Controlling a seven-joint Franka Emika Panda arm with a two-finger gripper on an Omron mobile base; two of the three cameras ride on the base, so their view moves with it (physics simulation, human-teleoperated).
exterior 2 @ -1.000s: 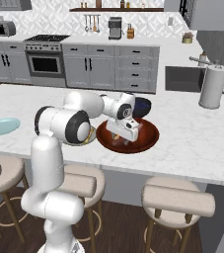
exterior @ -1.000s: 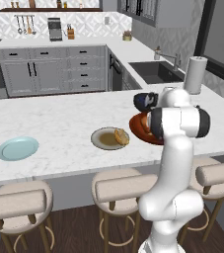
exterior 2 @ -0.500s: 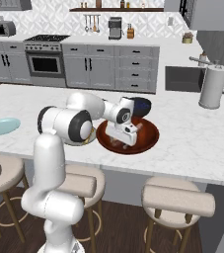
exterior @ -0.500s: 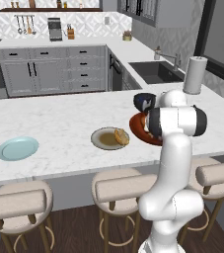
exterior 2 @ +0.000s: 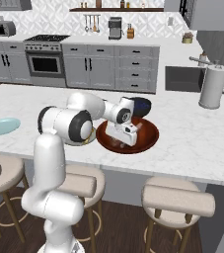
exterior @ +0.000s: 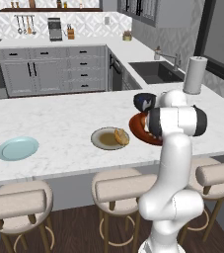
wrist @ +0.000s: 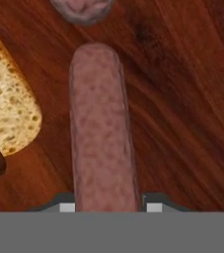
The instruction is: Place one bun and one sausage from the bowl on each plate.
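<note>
Gripper (exterior 2: 125, 140) is down inside the reddish-brown bowl (exterior 2: 150, 132), hand pointing straight at the bowl floor. In the hand view a sausage (wrist: 102, 128) runs from 12 to 6 o'clock, dead centre, its near end passing between the two fingertips (wrist: 66, 206). Fingers look spread, one either side of the sausage; can't tell if the pads touch it yet, tips are mostly cut off at the frame edge.

Other bowl contents, hand view: bun (wrist: 7, 106) at 9 o'clock, just beside the sausage but apart from it; end of a second sausage (wrist: 81, 10) at 12; a dark rounded thing at 8, can't identify.

Plates: beige-rimmed plate (exterior: 101, 139) sits just at 9 o'clock of the bowl in the left base view and already carries a bun (exterior: 121, 136), no sausage visible on it. Pale blue plate (exterior: 17, 147) is well apart, further toward 9, bare.

Step in hand, my read: grab this sausage for the beige plate.

To do it well:
- Jaws straddle the short axis, which is good. Keep that yaw.
- Grip is near one end; shift toward mid-length if possible, or it may pivot and droop on lift.
- Go low enough that the pads meet the widest part; round skin will squirt out otherwise.
- Lift straight up, clear the bowl rim before swinging toward 9.
- Watch the bun side, little room there.
</note>
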